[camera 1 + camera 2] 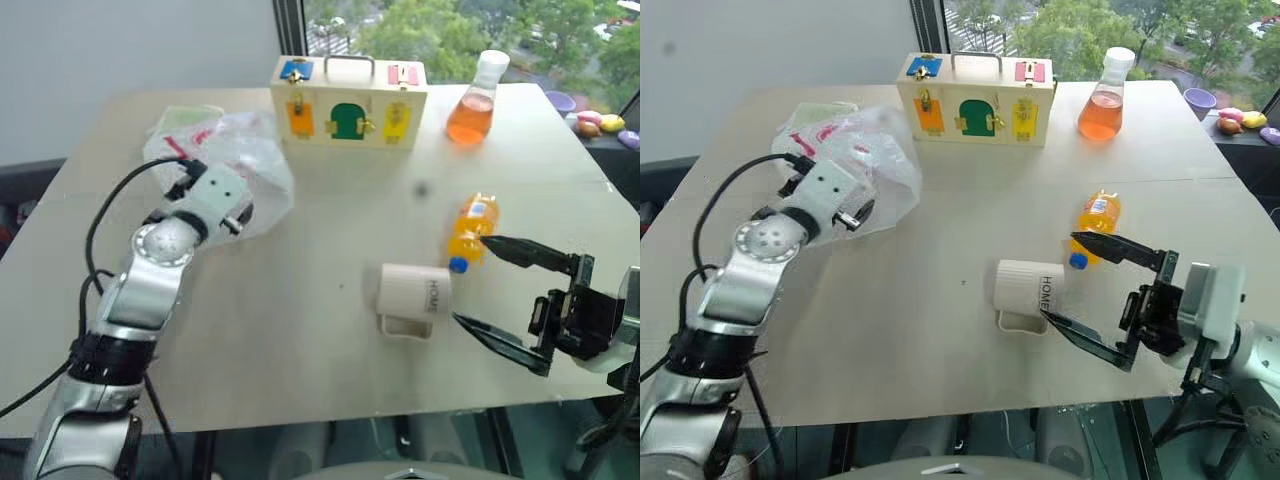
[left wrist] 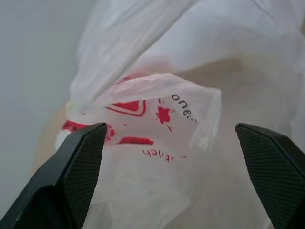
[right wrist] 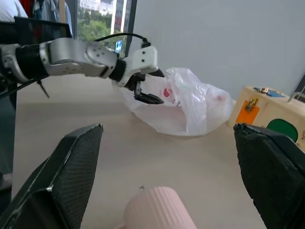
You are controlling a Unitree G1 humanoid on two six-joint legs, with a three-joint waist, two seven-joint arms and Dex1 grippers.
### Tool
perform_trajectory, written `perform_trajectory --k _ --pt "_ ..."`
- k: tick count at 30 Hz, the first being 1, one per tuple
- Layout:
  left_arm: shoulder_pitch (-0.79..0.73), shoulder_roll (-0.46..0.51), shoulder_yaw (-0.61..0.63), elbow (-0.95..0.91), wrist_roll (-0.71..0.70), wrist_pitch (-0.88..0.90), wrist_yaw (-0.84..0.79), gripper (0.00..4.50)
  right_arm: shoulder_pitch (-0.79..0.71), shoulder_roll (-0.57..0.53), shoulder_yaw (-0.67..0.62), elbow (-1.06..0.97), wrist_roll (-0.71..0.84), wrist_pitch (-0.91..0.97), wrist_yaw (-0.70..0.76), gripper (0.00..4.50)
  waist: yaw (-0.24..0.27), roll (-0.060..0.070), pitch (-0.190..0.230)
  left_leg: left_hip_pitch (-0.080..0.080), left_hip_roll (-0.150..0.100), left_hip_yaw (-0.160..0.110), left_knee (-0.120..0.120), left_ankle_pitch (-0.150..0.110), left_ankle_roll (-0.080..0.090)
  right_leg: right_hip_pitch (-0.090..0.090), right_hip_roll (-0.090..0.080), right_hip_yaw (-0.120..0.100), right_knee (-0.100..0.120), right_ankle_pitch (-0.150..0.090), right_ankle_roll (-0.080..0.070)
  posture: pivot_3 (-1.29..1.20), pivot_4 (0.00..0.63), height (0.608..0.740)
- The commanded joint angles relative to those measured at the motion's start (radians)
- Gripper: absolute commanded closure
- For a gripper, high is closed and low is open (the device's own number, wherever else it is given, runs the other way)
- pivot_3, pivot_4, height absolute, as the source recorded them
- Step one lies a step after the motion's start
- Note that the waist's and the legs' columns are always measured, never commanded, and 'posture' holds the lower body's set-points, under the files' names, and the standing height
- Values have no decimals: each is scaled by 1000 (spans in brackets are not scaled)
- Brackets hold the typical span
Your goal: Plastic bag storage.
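The plastic bag (image 1: 855,160) lies crumpled at the table's (image 1: 940,340) far left. The left gripper (image 2: 171,138) faces it, jaws wide, ready to pinch. The right gripper (image 1: 1080,290) waits wide beside the mug (image 1: 1025,288), empty.

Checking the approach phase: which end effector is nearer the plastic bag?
Left. The left end effector is open right at the plastic bag, the bag between its fingers. The right end effector is open beside the mug, far off.

Plastic bag (image 1: 240,160) far left on table (image 1: 330,340), left of box (image 1: 348,102); mug (image 1: 412,294) near right, bottle (image 1: 472,232) behind it.
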Motion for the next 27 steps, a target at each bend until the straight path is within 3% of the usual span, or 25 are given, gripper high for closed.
perform_trajectory --k 1,5,6,11,16,20,25,27 --pt "-98 -7 -65 132 103 -35 10 0 40 22 1 -22 -34 -53 20 55 -8 -1 0 0 0 1 0 0 0 0 0 1 0 1 -2 0 150 740" --pt "-170 -36 -92 265 140 -62 13 1639 65 33 8 -22 -58 -68 20 0 -10 -1 0 0 0 0 0 0 0 0 0 0 1 1 -1 0 150 740" --pt "-180 -47 -84 283 140 -67 18 2223 68 34 10 -22 -64 -71 21 0 -10 -1 0 0 0 0 0 0 0 0 0 0 1 1 -1 0 150 740" --pt "-204 -118 42 252 57 43 18 4492 61 36 23 -26 -79 -67 -4 0 -9 -1 1 -1 0 -1 1 0 0 0 0 0 1 1 -2 0 150 740" --pt "-59 -76 142 6 37 180 -18 4492 26 24 37 -13 -83 -50 -21 0 -19 -1 1 1 0 0 0 0 0 -1 0 1 1 1 -2 0 150 740" --pt "69 -68 257 -106 11 168 -15 3374 -24 23 74 0 -80 -33 -33 0 -12 -1 1 1 0 0 0 0 0 -1 -1 1 1 1 -2 0 150 740" --pt "141 -35 368 -92 15 204 7 961 -83 11 97 36 -66 -17 -18 0 -2 -2 1 0 0 -2 0 0 0 0 -1 -1 1 1 -2 0 150 740" --pt "143 -11 389 -63 23 199 11 961 -98 6 102 48 -60 -15 -11 0 -3 -2 1 0 0 -2 0 0 0 0 -1 -2 1 1 -1 0 150 740"
